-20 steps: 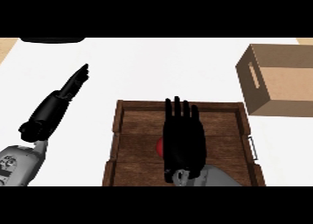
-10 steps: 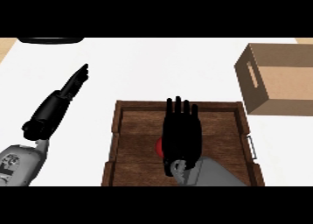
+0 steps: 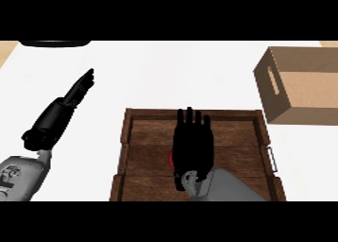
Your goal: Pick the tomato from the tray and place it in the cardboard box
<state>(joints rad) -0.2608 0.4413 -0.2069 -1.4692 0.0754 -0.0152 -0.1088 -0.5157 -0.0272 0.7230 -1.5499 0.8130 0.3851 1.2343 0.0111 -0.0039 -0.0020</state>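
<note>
Tomato [image 3: 171, 158] — only a red sliver shows at the 9 o'clock edge of the right hand [image 3: 192, 149], whose palm lies over it, straight fingers reaching beyond, inside the tray [image 3: 140, 142]. Risk: closing unseen, the fingers may nudge it aside. Cardboard box [image 3: 304, 90] at 2 o'clock; left hand [image 3: 63, 111] rests with straight fingers at 9 o'clock.

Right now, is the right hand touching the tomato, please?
Cannot tell: in the head view the right hand covers the tomato, showing neither contact nor gap.
</note>
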